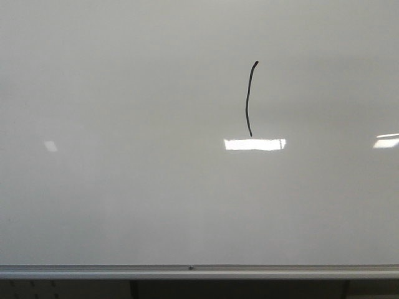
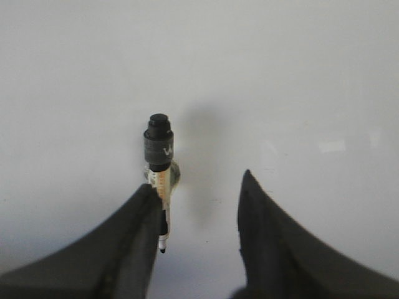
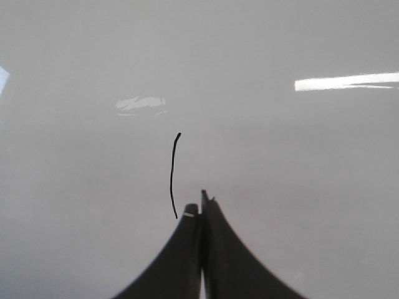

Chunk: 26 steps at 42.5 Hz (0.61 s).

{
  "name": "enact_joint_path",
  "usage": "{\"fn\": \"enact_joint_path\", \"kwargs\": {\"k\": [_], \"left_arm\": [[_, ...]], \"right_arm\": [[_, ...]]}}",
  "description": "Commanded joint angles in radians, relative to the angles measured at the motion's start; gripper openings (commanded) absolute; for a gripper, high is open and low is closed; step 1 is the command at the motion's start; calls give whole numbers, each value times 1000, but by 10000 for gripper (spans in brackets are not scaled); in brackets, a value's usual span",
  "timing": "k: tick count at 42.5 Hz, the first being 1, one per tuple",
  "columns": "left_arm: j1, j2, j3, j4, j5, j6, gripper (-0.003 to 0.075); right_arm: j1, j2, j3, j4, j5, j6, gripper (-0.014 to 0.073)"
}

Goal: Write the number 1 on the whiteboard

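Observation:
The whiteboard (image 1: 124, 187) is a large glossy pale grey board that fills the front view. On it, right of centre, is the number 1 (image 1: 249, 99), a thin black, slightly curved vertical stroke. Neither gripper shows in the front view. In the left wrist view my left gripper (image 2: 198, 180) is open over the board (image 2: 299, 75). A black-capped marker (image 2: 162, 180) is beyond the fingers, touched by neither. In the right wrist view my right gripper (image 3: 198, 202) is shut with nothing visible in it, just beside the stroke's lower end (image 3: 172, 177).
A silver aluminium rail (image 1: 199, 271) runs along the board's near edge, with a dark gap below it. Bright rectangular light reflections (image 1: 254, 144) lie just under the stroke and at the far right (image 1: 386, 142).

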Motion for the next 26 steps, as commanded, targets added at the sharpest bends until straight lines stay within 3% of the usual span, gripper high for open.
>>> {"fn": "enact_joint_path", "kwargs": {"k": [1,11,26], "left_arm": [[-33,-117,45,-13,-96,-6,132],[-86,-379,223,-15,-204,-6,-20],[-107,-731,393,-116,-172,-6,-20]], "right_arm": [[-8,-2,-23,21,-46,-24,-88],[-8,-112,35,18,-82,-30,-88],[-8,-342,125,12,-76,-30,-88]]}}
